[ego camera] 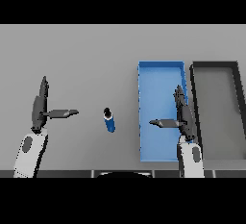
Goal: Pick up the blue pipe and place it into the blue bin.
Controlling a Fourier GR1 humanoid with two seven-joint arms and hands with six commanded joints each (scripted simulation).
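A short blue pipe with a dark end lies on the grey table, left of the blue bin. My right hand hovers over the bin's right side, fingers straight and thumb pointing left, open and holding nothing. My left hand is at the far left, open too, its thumb pointing right toward the pipe, a clear gap away from it.
A dark grey bin stands right beside the blue bin, at the table's right side. Bare grey table stretches behind and around the pipe.
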